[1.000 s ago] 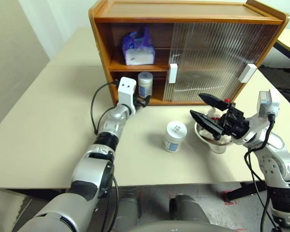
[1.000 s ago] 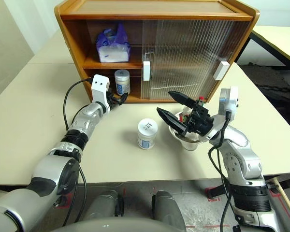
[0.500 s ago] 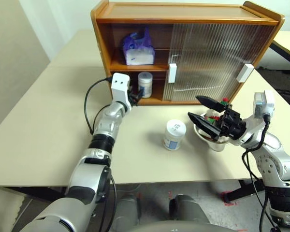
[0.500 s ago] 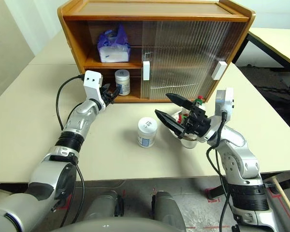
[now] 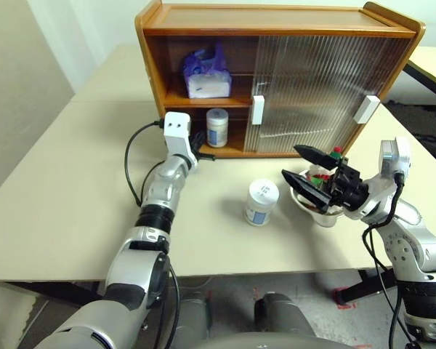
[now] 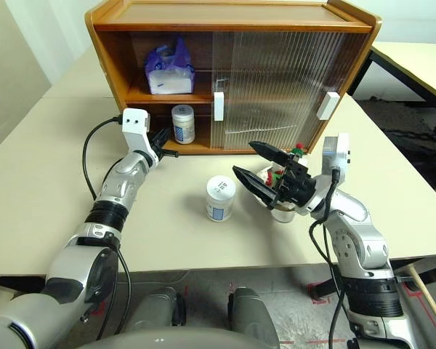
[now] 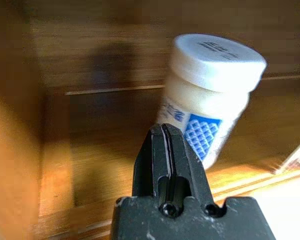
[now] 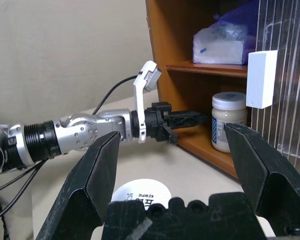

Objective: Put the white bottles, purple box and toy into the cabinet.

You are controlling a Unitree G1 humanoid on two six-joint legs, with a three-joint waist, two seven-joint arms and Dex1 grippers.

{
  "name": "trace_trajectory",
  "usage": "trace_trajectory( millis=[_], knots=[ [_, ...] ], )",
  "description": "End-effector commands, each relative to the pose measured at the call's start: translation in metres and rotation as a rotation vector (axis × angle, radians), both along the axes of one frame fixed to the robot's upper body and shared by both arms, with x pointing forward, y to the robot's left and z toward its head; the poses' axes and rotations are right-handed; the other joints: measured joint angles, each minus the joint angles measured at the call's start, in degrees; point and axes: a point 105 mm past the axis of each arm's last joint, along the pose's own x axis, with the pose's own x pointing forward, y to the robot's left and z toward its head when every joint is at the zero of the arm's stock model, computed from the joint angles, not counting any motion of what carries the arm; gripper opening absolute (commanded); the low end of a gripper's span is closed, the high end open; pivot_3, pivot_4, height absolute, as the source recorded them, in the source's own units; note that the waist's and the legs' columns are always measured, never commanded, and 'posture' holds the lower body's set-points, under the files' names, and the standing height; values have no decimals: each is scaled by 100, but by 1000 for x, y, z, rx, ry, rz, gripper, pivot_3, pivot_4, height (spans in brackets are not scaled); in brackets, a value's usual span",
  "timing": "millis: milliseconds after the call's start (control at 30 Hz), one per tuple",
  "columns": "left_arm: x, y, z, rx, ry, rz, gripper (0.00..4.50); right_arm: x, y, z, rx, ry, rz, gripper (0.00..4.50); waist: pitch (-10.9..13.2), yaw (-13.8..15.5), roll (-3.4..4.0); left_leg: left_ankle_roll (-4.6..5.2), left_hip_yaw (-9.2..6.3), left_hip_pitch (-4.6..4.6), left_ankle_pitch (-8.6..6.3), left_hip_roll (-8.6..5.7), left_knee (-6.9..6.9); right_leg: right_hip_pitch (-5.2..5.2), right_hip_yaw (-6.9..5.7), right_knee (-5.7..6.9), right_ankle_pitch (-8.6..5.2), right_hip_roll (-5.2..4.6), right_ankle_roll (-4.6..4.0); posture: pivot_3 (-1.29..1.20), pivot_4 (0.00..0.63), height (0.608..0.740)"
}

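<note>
One white bottle (image 5: 217,127) stands upright in the cabinet's (image 5: 276,14) open lower left compartment. My left gripper (image 5: 203,154) is shut and empty just in front of that compartment, a little left of the bottle (image 7: 210,90) and apart from it. A second white bottle (image 5: 261,202) stands on the table. The purple box (image 5: 207,73) lies on the upper shelf. The toy (image 5: 321,174) sits in a white bowl, with my right gripper (image 5: 309,169) open just above and left of it, holding nothing.
The white bowl (image 5: 327,218) stands on the table right of the loose bottle. Two ribbed sliding doors (image 5: 312,87) cover the cabinet's middle and right. The table's near edge (image 5: 225,275) runs below both arms. Another table (image 6: 421,58) stands at the far right.
My left gripper has gone from open around the bottle in the lower compartment to shut, and has drawn back to the left of it. The right arm has kept still.
</note>
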Motion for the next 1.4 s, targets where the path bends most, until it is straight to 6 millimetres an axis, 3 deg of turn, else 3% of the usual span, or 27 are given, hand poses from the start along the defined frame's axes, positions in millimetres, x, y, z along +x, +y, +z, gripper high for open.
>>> trace_trajectory(
  millis=[33, 467, 1133, 1400],
  knots=[
    [6, -1, 4, 1, -6, 11, 48, 1, 1, 0, -4, -12, 4, 4500, 0, 3, 0, 0, 0, 0, 0, 0, 0, 1, 0, 0, 0, 0, 0, 37, 0, 740],
    [17, -8, -2, 25, 35, 4, 48, -1, 4, 2, 1, -23, -4, 4500, 0, -19, -1, -2, 4, 5, 5, -3, 2, 5, -2, -3, 19, 1, 30, 3, 0, 740],
    [12, -36, -9, 98, 55, -129, 48, -3, 1, -3, 0, -23, -17, 4500, 0, -166, -1, 3, 7, -15, 16, -1, 0, 1, 1, -37, 30, 0, 27, -8, 0, 740],
    [12, -19, -12, 85, 54, -72, 48, -2, 3, -2, 5, -25, -12, 4500, 0, -167, -1, -1, 4, -17, 13, 0, -4, 0, 0, -40, 30, -1, 28, 4, 0, 740]
  ],
)
